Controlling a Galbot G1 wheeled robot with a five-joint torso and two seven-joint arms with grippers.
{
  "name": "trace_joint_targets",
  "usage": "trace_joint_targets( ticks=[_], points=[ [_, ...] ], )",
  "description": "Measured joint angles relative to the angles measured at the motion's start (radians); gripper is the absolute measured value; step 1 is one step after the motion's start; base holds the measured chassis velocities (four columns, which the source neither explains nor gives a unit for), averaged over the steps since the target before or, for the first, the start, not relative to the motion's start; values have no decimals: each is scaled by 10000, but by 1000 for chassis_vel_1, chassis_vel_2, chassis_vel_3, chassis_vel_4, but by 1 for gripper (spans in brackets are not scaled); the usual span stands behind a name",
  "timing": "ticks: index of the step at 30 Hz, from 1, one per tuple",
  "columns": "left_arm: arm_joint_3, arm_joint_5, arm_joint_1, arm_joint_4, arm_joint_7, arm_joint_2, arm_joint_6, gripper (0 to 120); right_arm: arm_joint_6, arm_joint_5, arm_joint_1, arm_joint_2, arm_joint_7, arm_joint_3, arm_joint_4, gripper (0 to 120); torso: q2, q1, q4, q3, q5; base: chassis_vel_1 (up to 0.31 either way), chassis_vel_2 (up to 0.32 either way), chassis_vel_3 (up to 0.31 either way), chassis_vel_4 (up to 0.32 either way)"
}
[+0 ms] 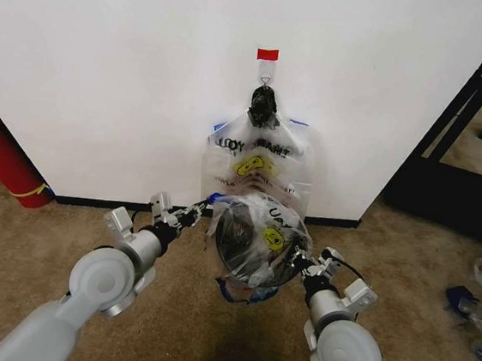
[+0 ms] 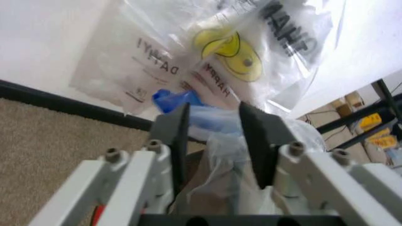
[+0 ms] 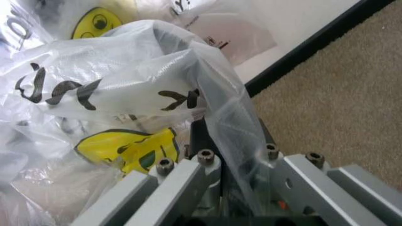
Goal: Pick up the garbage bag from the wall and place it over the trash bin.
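Right claw clamped on garbage bag (image 1: 257, 234), left claw (image 1: 199, 210) opening around it, bag between them over trash bin (image 1: 244, 271); next likely pull down.

White wall (image 1: 107, 63) w/ black baseboard (image 1: 101, 203), tan carpet (image 1: 17, 260), red extinguisher (image 1: 2, 155) at left.

I see tan carpet (image 1: 63, 231) running up to the black baseboard (image 1: 109, 204). On it stand the trash bin (image 1: 244, 271), draped in plastic, and a red fire extinguisher (image 1: 6, 160) by the wall (image 1: 107, 63).
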Motion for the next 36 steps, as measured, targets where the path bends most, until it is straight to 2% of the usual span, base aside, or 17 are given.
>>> trace_joint_targets(
  ticks=[3,6,9,12,15,21,23,26,36],
  points=[
    [75,-3,-147,72,-58,-6,138,45,0,-16,-13,11,-1,-4,0,0,0,0,0,0,-1,0,0,0,0],
    [221,160,-323,267,-143,-26,370,58,0,-50,-33,18,-4,-6,16,0,0,0,1,0,-1,0,0,0,0],
    [277,262,-331,373,-157,-64,389,62,0,-52,-35,21,-4,1,24,0,0,0,2,0,-1,0,0,0,0],
    [292,302,-276,444,-120,-82,400,49,0,-54,-43,21,-4,14,25,0,0,0,2,0,-1,0,0,0,0],
    [300,306,-252,447,-95,-81,402,42,1,-56,-45,20,-5,14,25,0,0,0,2,0,-1,0,0,0,0],
    [393,392,-217,451,-8,-146,409,17,1,-80,-39,40,3,7,25,0,0,0,2,0,-1,0,0,0,0],
    [411,405,-208,456,9,-160,419,14,1,-83,-40,38,5,8,26,0,0,0,2,0,-1,0,0,0,0],
    [481,427,-180,470,45,-262,427,0,5,-93,-74,-4,14,34,26,0,0,0,2,0,-1,0,0,0,0],
    [521,666,-401,884,-197,-355,230,0,12,-101,-176,34,16,29,170,0,0,0,1,-1,-1,0,0,0,0]
  ],
)
